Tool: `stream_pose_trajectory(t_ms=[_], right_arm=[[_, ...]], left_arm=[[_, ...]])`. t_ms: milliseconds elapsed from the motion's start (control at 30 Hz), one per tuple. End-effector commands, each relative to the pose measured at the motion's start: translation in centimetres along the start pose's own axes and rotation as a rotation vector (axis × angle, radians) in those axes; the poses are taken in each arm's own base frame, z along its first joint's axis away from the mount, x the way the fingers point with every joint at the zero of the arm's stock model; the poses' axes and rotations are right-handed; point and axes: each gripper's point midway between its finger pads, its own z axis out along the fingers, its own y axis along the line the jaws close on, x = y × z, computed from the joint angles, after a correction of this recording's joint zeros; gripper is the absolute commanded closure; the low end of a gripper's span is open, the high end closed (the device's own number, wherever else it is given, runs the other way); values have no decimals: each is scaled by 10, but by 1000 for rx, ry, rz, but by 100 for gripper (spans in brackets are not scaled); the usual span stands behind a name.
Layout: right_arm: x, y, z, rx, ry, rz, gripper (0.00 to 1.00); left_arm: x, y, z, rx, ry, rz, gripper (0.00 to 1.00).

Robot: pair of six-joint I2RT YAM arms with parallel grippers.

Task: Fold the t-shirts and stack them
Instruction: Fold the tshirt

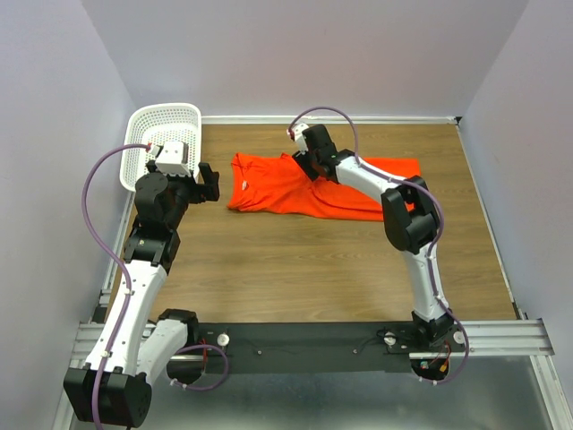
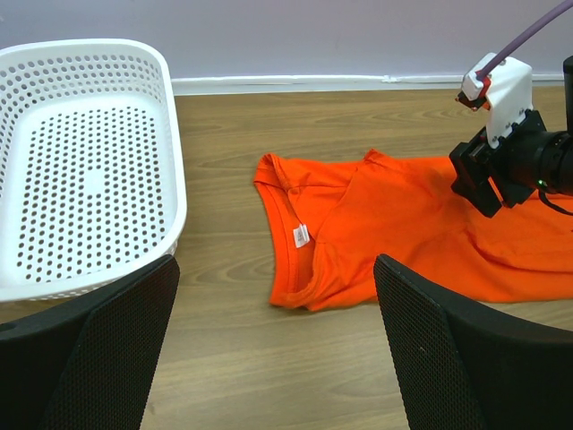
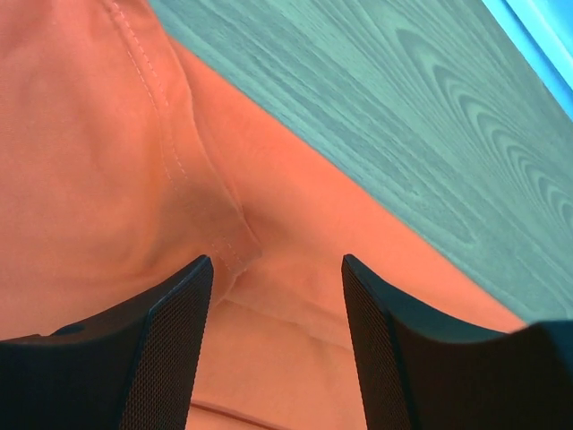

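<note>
**Red shirt waits for a good fold**

The big wooden table (image 1: 313,260) has lots of bare wood on the near side. The orange-red t-shirt (image 1: 269,186) lies flat on the far half, in the middle. Its neck end points left, toward the white basket (image 1: 175,124). The basket sits in the far left corner, well apart from the shirt.

The right gripper (image 1: 304,163) is low over the far edge of the shirt. Its jaws are spread, with cloth under them, and they pinch nothing. The left gripper (image 1: 209,182) hangs between the basket and the neck end. Its jaws are wide apart too, with nothing in them.

I think the step in hand is making a fold. To do it well, the right gripper should pinch just the top layer near the sleeve seam (image 3: 183,157). Then it should lift a little and pull the cloth over slowly, so it lands smooth. The left gripper could hold the neck end down.

The best room is toward the near side. The far wall is close behind the shirt. The small white label (image 2: 302,236) shows at the neck.
</note>
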Motion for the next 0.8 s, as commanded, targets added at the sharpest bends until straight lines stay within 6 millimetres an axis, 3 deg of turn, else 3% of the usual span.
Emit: stream_pose_trajectory(t_ms=[0, 200, 333, 367, 400, 433, 500, 533, 567, 600, 633, 667, 733, 767], right_arm=[[-13, 3, -9, -36, -49, 79, 33], [-36, 34, -23, -276, -144, 127, 37], [-41, 44, -70, -537, -233, 124, 37], [-51, 26, -97, -562, -294, 118, 32], [-31, 35, -107, -635, -277, 112, 29], [-25, 32, -117, -646, -275, 105, 28], [-13, 10, -143, -597, -275, 110, 27], [17, 14, -145, -594, -219, 128, 27], [24, -7, -156, -530, -219, 162, 27], [37, -14, -158, -506, -199, 190, 27], [63, -15, -157, -497, -149, 230, 26], [81, -39, -157, -449, -129, 297, 26], [107, -53, -165, -431, -112, 361, 26], [124, -72, -167, -391, -103, 406, 26]], left_arm=[[-7, 2, 0, -3, -19, 12, 3], [2, -10, 6, 72, -1, 14, 3], [41, -17, 24, 111, 134, -55, 3], [55, -16, 32, 100, 188, -88, 3], [67, -20, 33, 107, 232, -160, 4], [89, -25, 36, 121, 300, -215, 5], [112, -40, 36, 186, 366, -308, 12], [140, -52, 31, 220, 447, -411, 15], [143, -58, 33, 244, 444, -440, 17], [149, -62, 33, 244, 453, -478, 17], [167, -61, 33, 201, 475, -506, 17], [164, -63, 39, 176, 441, -573, 17], [178, -62, 44, 123, 450, -621, 17], [176, -63, 48, 110, 438, -660, 17]])
